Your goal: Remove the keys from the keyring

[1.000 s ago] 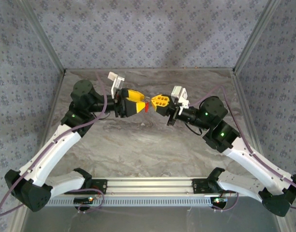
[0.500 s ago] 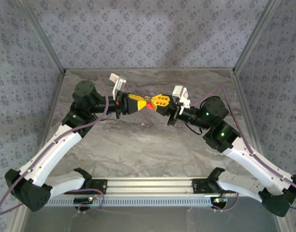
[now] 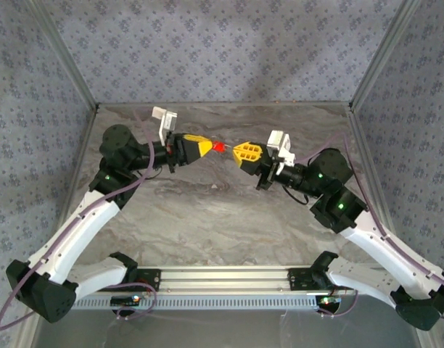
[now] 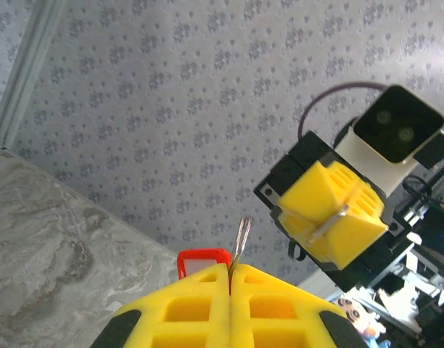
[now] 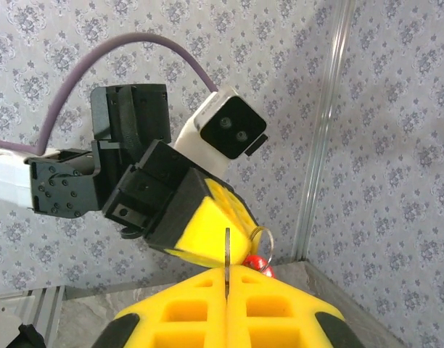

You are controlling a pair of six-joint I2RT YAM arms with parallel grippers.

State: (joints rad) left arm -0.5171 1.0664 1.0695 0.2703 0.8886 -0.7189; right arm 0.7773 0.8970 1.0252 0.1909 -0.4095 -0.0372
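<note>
- Keyring (image 3: 219, 147): a small red tag with a thin silvery wire loop, held in the air above the far half of the table (image 3: 222, 217), about midway between its left and right edges.
- The left gripper (image 3: 206, 147) has its yellow jaws pressed fully together on the keyring. The red tag and the loop stick out past the fingertips.
- The right gripper (image 3: 238, 151) faces it from the right, close by, with a small gap between its tips and the tag.
- Its jaws are also closed tight, pinching a thin metal strip (image 5: 227, 250) that stands edge-on in the seam between the fingers.
- Whether that strip is a key cannot be told.
- Both arms reach inward from the table's near edge.
</note>
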